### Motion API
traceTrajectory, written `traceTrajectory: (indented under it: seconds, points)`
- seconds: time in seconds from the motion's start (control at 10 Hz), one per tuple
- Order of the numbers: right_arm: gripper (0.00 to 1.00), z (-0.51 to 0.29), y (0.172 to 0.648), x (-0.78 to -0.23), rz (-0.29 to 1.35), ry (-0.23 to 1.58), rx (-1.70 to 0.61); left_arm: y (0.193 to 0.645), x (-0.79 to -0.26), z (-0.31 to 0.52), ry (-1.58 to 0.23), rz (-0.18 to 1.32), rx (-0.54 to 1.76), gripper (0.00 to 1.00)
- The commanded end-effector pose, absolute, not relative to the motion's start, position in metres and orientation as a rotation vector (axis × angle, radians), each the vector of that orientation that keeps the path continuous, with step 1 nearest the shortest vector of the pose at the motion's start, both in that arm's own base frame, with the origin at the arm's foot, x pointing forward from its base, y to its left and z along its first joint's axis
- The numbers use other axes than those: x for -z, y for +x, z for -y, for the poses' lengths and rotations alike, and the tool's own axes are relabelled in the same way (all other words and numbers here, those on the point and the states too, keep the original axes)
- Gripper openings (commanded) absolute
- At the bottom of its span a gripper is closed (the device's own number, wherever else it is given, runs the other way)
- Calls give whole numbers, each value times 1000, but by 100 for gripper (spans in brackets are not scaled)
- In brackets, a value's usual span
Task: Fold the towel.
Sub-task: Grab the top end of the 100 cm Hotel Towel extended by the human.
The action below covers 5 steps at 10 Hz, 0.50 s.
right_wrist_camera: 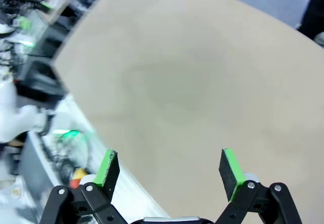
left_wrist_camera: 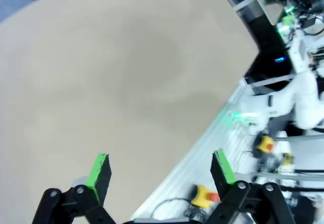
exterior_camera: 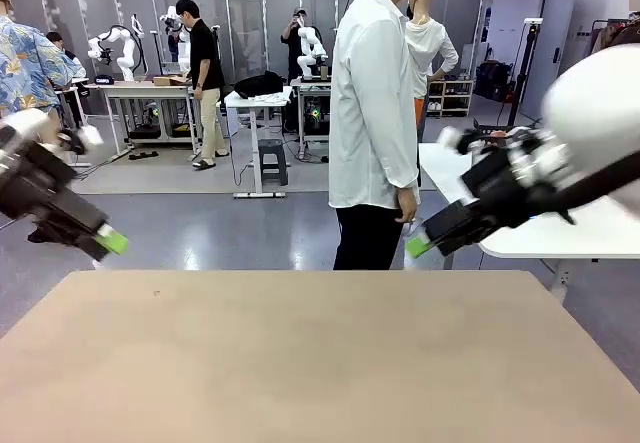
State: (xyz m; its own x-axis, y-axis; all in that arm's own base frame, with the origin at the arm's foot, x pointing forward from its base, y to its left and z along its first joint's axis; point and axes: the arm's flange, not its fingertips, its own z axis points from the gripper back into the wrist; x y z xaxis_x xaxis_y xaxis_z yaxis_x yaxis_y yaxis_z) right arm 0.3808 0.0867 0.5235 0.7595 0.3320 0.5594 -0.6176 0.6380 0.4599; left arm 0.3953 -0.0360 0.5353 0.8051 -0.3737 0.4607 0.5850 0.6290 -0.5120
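Note:
The salmon-pink towel is out of view. My left gripper (exterior_camera: 110, 239) hangs in the air above the table's far left corner; in its wrist view the left gripper (left_wrist_camera: 161, 170) is open with nothing between the green pads (left_wrist_camera: 99, 170). My right gripper (exterior_camera: 420, 245) hovers above the far right edge; its wrist view shows the right gripper (right_wrist_camera: 168, 168) open and holding nothing, looking down on the bare beige table (right_wrist_camera: 192, 77).
The beige table (exterior_camera: 310, 363) fills the front. A person in a white shirt (exterior_camera: 372, 113) stands at the far side, turned sideways. A white table (exterior_camera: 590, 233) stands at the right. Robot base hardware and yellow buttons (left_wrist_camera: 202, 196) lie below the near table edge.

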Motion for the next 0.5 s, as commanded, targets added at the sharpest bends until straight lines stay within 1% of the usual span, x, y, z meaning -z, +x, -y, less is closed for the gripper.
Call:
traceTrajectory:
  seconds: [0.0,0.1,0.2,0.4]
  points:
    - [100,-17,388,-516,346,868,-430,411,-539,-10,-899,273,437,100]
    - [100,22,384,-512,315,1004,-373,408,-544,-46,-1082,281,403,100]
    - [100,56,382,-508,320,1089,-297,405,-543,-76,-1142,308,368,100]
    - [100,114,366,-507,372,1167,-189,399,-535,-133,-1199,360,268,100]
